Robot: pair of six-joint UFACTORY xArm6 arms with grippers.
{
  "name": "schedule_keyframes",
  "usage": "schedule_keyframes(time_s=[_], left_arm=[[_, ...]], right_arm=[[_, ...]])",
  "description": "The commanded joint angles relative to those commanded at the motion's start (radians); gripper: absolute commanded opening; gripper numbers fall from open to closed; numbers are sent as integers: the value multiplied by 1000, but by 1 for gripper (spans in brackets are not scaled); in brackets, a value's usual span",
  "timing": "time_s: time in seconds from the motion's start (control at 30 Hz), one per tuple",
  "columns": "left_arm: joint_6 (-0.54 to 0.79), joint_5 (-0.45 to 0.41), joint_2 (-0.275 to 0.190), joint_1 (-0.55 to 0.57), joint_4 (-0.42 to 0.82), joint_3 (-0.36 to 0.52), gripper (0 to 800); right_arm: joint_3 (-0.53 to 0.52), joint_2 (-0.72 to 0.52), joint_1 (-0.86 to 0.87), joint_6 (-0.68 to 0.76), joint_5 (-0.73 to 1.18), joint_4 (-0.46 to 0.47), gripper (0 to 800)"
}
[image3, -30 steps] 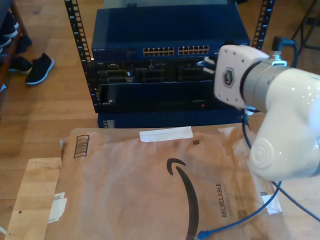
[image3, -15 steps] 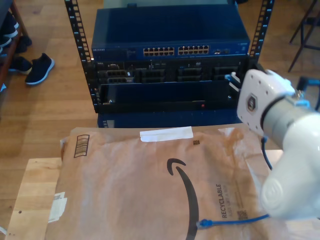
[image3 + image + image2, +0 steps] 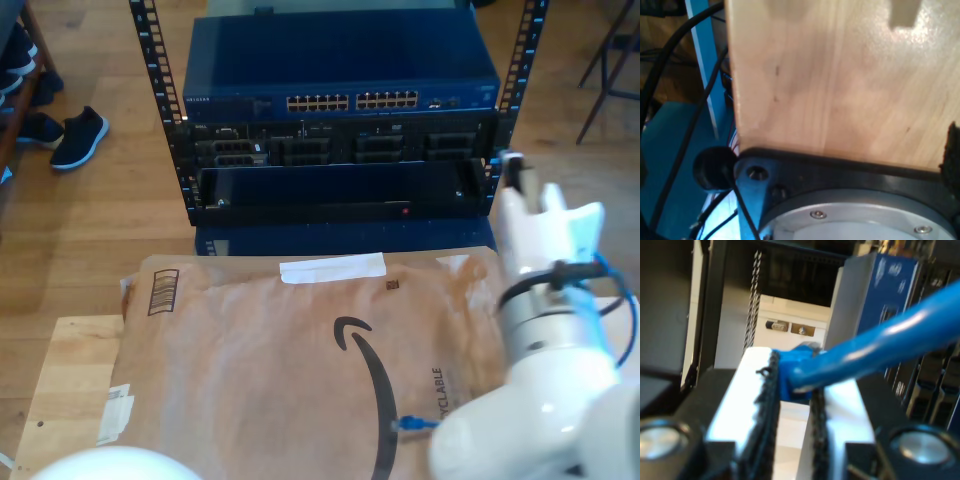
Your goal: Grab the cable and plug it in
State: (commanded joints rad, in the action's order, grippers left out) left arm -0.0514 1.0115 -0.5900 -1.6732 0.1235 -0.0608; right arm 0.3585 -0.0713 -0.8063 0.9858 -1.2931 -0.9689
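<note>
Cable plug clamped in my second gripper (image 3: 795, 405).

You will find its jaws pinching the cable (image 3: 880, 342) plug beside the rack (image 3: 340, 110); my first gripper's jaw state cannot be determined.

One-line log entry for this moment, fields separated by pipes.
second gripper: shut on cable near plug | free plug end: on paper mailer | rack switch: ports unplugged | first gripper: state unknown

A pale wooden table (image 3: 70, 380) carries a big brown paper mailer (image 3: 300, 370); the blue cable's plug (image 3: 410, 424) lies on the mailer's near part.
</note>
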Motion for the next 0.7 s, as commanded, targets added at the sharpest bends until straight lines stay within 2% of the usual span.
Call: schedule_keyframes(time_s=[0.13,0.43,0.53,0.6,0.7], left_arm=[[15,-9,44,-37,-58,-8,800],[17,-9,48,-37,-60,-8,800],[17,-9,48,-38,-60,-8,800],[17,-9,48,-38,-60,-8,800],[17,-9,48,-37,-60,-8,800]], right_arm=[[71,78,-63,-2,-61,-91,0],[69,84,-138,-6,-61,-114,0],[166,91,-178,-100,-75,-227,0],[245,158,-190,-150,-115,-302,0],[298,259,-216,-172,-198,-301,0]])
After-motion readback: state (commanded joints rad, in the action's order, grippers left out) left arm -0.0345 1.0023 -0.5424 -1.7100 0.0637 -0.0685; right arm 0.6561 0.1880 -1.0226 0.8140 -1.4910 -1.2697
